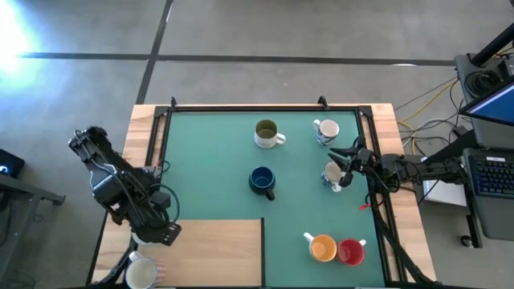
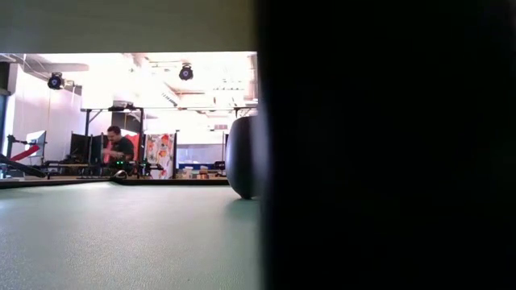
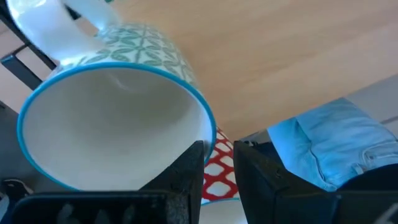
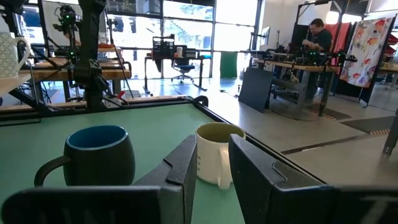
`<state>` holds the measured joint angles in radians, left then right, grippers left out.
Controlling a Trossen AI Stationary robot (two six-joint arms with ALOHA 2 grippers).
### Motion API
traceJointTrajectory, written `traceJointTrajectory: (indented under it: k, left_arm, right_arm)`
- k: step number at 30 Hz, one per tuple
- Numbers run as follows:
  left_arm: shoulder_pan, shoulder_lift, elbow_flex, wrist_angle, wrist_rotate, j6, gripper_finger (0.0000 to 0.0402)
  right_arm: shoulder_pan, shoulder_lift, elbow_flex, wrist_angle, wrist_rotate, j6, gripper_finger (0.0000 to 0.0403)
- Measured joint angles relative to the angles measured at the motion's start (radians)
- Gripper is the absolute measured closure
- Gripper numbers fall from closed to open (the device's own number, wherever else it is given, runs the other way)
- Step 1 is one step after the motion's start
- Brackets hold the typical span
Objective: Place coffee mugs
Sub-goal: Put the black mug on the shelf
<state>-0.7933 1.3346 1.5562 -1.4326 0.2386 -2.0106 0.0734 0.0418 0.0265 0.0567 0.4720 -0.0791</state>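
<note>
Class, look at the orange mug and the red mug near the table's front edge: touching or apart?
Touching. In the high view, the orange mug and the red mug sit side by side with their rims meeting and no green mat visible between them.

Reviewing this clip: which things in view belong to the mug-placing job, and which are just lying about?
Job:
olive-green mug
dark blue mug
orange mug
red mug
white mug at the back
white mug by the right gripper
patterned white mug beside the left gripper

Lying about:
cables
keyboard
</note>
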Motion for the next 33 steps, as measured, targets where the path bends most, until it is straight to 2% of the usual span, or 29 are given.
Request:
traceJointTrajectory:
  k: [14,20,28,33]
  left_arm:
    - [-0.003,0.023,0.000,0.024,0.062,-0.013,0.0333]
    - [-0.005,0.023,0.036,-0.037,0.056,-0.015,0.0333]
    - [-0.005,0.022,0.123,-0.117,-0.053,-0.014,0.0333]
    - [-0.005,0.022,0.143,-0.130,-0.210,0.041,0.0333]
  right_arm:
    - [0.000,0.000,0.000,0.000,0.000,0.000,0.0321]
    - [0.000,0.000,0.000,0.000,0.000,0.000,0.0321]
    - [0.000,0.000,0.000,0.000,0.000,0.000,0.0321]
    - [0.000,0.000,0.000,0.000,0.000,0.000,0.0321]
